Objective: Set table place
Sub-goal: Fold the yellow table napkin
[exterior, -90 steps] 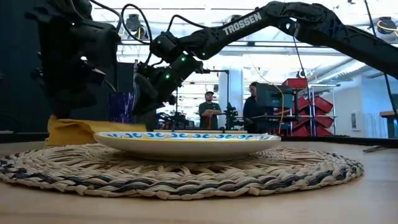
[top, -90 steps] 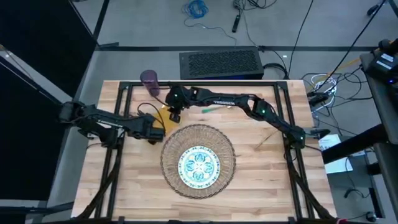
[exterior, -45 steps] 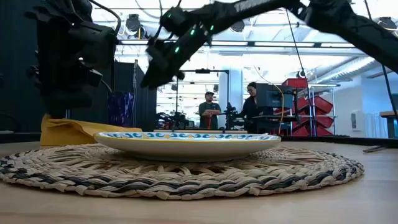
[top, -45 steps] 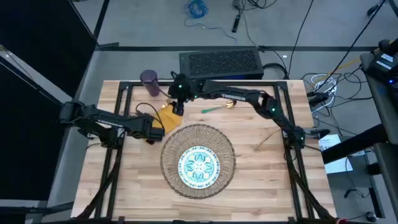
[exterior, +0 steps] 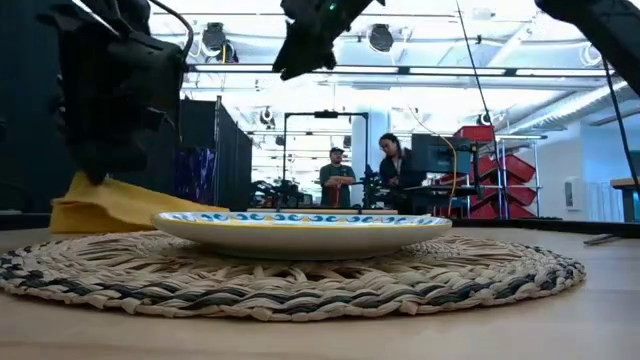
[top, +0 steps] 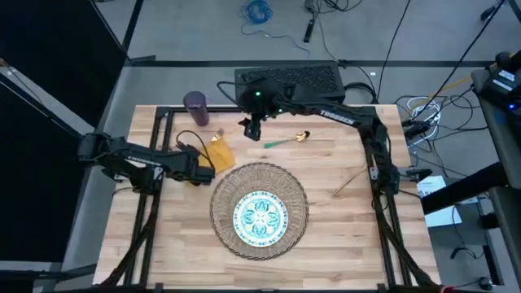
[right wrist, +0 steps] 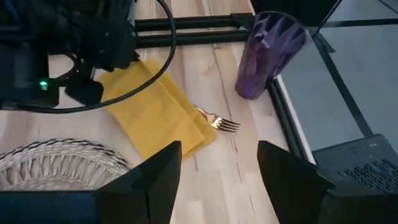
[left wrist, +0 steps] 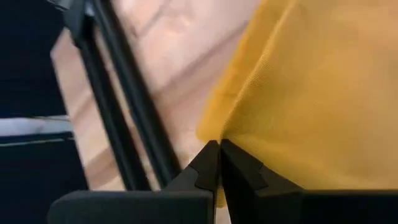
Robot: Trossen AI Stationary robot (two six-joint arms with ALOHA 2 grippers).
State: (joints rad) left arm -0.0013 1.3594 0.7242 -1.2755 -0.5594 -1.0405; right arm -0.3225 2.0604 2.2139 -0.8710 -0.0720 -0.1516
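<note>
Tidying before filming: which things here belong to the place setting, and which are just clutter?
Job: placemat, plate, napkin (left gripper pinching it), fork, spoon, purple cup; right gripper open above the table.
Clutter: black grille box, floor cables.

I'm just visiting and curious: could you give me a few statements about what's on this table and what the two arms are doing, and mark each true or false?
1. The plate sits on the woven placemat. True.
2. The purple cup stands on the plate. False: it stands at the table's far left corner, away from the plate.
3. The left gripper has its jaws shut on the yellow napkin. True.
4. The right gripper is carrying a spoon. False: its jaws are open and empty; a spoon lies on the table.
5. A fork pokes out from under the napkin. True.
</note>
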